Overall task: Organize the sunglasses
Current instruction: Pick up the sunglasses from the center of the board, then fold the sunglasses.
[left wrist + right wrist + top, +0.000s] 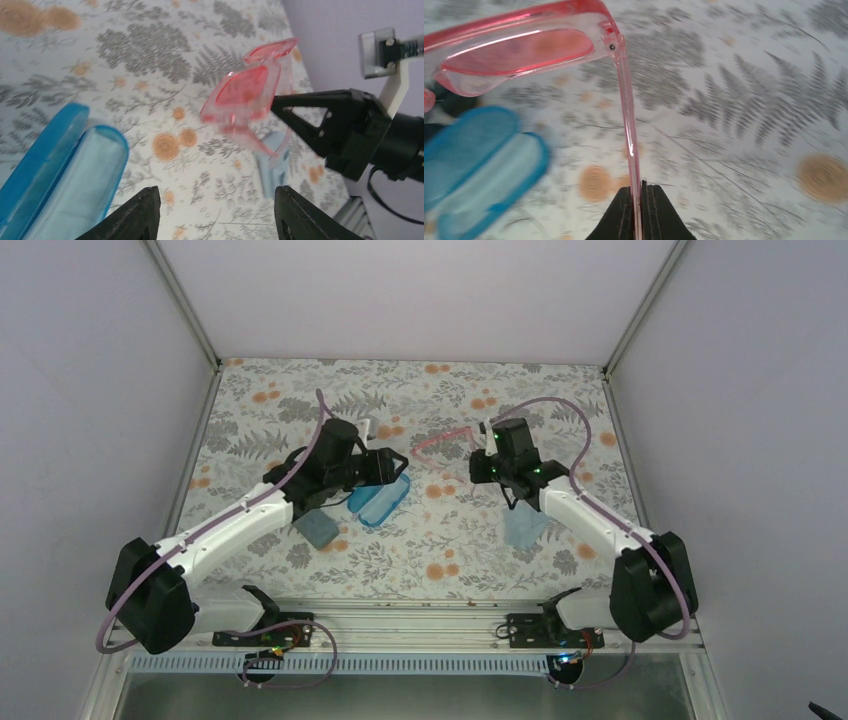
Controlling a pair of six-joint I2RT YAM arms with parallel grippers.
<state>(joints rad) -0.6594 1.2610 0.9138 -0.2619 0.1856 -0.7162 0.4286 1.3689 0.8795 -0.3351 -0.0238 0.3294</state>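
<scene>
**Item: pink sunglasses [242, 95].** Location: in the air above the floral counter [300, 390], between the two arms and touching nothing but the tool that carries them. Both temple arms are unfolded, and one arm is the held part. Status: not yet stowed.

**Item: blue case [60, 170].** Location: on the counter just under the left arm, lid swung open. The part of the interior you can see holds nothing. You may judge it the likely place for the pink pair.

**Item: grey case [318, 531].** Location: on the counter near the blue case, on the side toward the arm bases. Whether it is filled cannot be told.

**Item: light blue cloth [524, 527].** Location: on the counter beneath the right arm.

**Item: black-framed pair.** You cannot pick it out with certainty in any view.

**Progress:** judged early to middle. One pair is lifted and none is seen stowed, so placing and closing remain for you.

**Right tool [638, 197].** Jaws are pressed together on the thin pink temple arm near its end. The lenses hang well out in front.

**Left tool [216, 192].** Jaws stand apart with nothing between them, above the open blue case. It faces the pink pair and touches nothing.
</scene>
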